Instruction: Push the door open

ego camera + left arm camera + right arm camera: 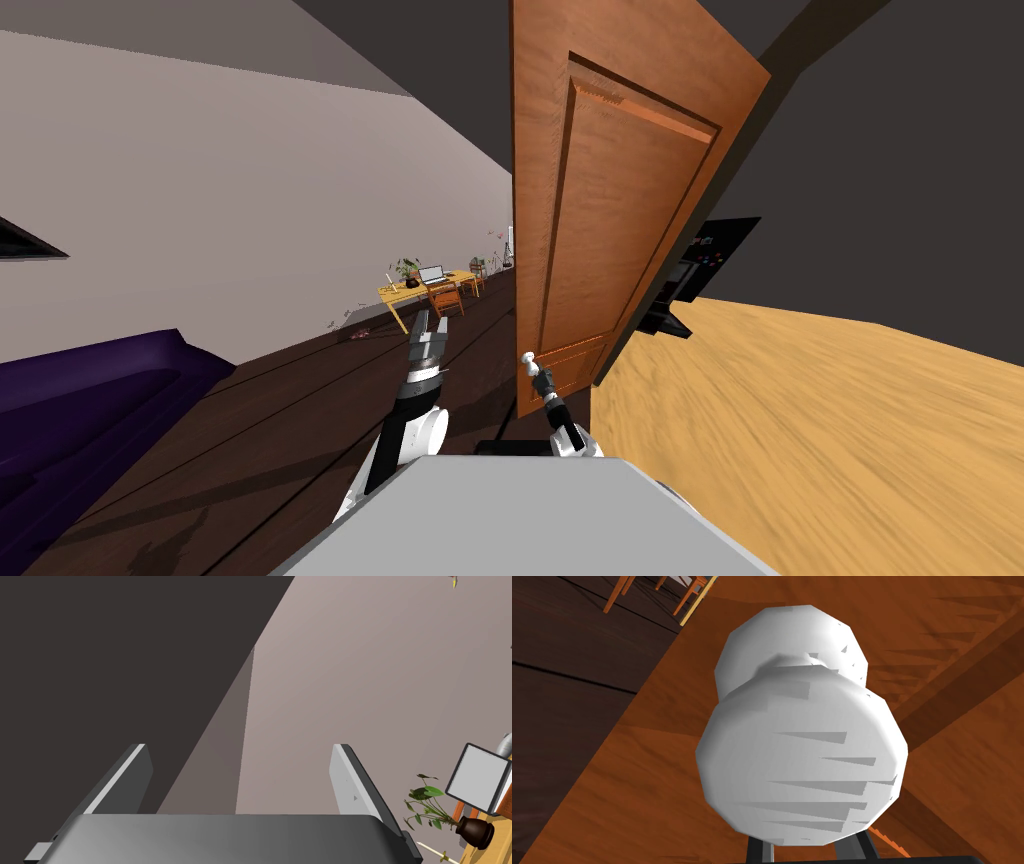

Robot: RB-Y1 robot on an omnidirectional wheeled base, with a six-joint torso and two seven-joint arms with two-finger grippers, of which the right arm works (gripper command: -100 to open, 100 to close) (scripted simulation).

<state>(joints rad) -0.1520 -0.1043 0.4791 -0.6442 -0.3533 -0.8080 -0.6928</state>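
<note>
The right end effector (531,366) sits right at the white knob (802,741), which bulges so near the wrist camera that I cannot tell how far the end effector is open or whether it has hold of the knob. The knob is on the lower part of the orange-brown panelled door (600,200), close to the door's near vertical edge. The door stands upright and ajar, between the dark plank floor (250,420) on the robot's left and a light wood floor (820,430) on its right. The left end effector (240,748) hangs just left of the door's edge, apart from it, its fingers spread wide with nothing between them. Far beyond it, against the pale wall, a yellow surface (420,292) carries a laptop (433,273) and a potted plant (406,268). A purple sofa (90,400) lies at the far left.
</note>
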